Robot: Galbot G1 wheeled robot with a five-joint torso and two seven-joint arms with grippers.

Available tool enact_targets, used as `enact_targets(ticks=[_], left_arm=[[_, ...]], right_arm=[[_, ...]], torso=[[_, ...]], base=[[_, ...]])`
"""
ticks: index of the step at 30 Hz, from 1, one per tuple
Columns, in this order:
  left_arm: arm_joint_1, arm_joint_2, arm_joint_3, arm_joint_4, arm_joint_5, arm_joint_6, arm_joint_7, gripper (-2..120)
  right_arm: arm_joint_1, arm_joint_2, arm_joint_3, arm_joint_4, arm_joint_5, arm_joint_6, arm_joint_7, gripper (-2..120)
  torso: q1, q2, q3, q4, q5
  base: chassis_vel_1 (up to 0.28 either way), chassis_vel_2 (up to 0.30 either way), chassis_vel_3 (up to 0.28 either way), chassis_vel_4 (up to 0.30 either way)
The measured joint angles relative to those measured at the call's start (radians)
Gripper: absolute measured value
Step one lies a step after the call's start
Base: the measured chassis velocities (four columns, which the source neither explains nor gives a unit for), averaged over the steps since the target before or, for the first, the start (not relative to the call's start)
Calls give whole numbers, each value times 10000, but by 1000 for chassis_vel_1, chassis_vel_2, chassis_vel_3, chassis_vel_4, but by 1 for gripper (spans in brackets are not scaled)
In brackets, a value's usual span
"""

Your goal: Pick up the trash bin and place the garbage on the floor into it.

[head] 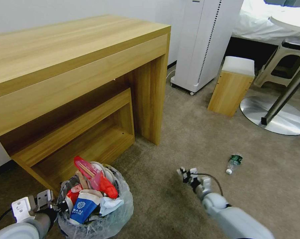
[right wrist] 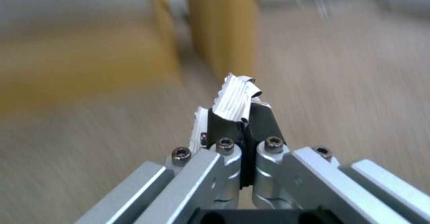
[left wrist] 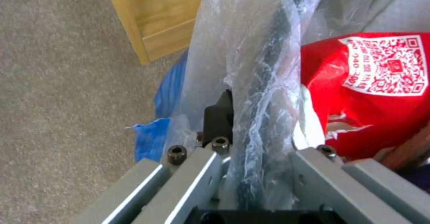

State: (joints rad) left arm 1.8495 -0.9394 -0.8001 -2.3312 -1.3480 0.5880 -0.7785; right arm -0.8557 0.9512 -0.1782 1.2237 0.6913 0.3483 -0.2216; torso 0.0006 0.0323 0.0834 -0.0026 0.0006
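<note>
The trash bin, lined with crinkled clear plastic, stands at the lower left, heaped with a red wrapper, a blue-and-white paper cup and white pieces. My left gripper is shut on its left rim; the left wrist view has the bag-covered rim clamped in the left gripper, beside the red wrapper. My right gripper hovers over the beige floor, right of the bin, shut on a small white ridged paper scrap. A clear green-labelled bottle lies on the carpet farther right.
A wooden desk with a low shelf stands just behind the bin. Farther back are a white upright appliance, a white-topped wooden stool, a round metal table base and a grey stool. Open carpet lies between bin and bottle.
</note>
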Motion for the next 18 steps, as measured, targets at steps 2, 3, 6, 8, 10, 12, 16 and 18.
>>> enact_targets(ticks=[2,3,6,8,10,12,16,18], left_arm=[[-38,65,-26,-26,-162,-2,-100,0],[-69,68,-27,-43,-227,-2,-147,0],[-108,55,-28,-82,-271,-3,-215,0],[-115,22,-4,-116,-290,-2,-229,0],[-119,17,7,-119,-291,-2,-238,0],[-136,5,18,-141,-293,-3,-259,0],[-210,-58,83,-145,-296,-3,-307,0],[-220,-76,92,-138,-296,-3,-320,0]], right_arm=[[356,-556,-40,1483,712,403,-636,0],[575,-745,-110,2041,1100,458,-855,0],[1148,-967,-337,2969,1795,523,-1566,0],[1640,-1013,-677,3725,2322,468,-2106,0],[1870,-1009,-942,4106,2509,357,-2207,0],[2283,-966,-1658,4633,2765,204,-2339,0],[2929,-657,-2988,5134,2885,-55,-2232,0],[3089,-561,-3338,5217,2967,-125,-2161,0]], torso=[[-1,0,-1,3,-9],[0,1,-2,5,-11],[0,0,-1,4,-7],[0,0,-1,5,-8],[0,1,-1,5,-8],[0,0,-1,4,-8],[0,0,-1,5,-8],[0,0,0,4,-8]], base=[[0,0,0,0],[0,0,0,0],[0,0,0,0],[0,0,0,0],[0,0,0,0],[0,0,0,0],[0,0,0,0],[0,0,0,0]])
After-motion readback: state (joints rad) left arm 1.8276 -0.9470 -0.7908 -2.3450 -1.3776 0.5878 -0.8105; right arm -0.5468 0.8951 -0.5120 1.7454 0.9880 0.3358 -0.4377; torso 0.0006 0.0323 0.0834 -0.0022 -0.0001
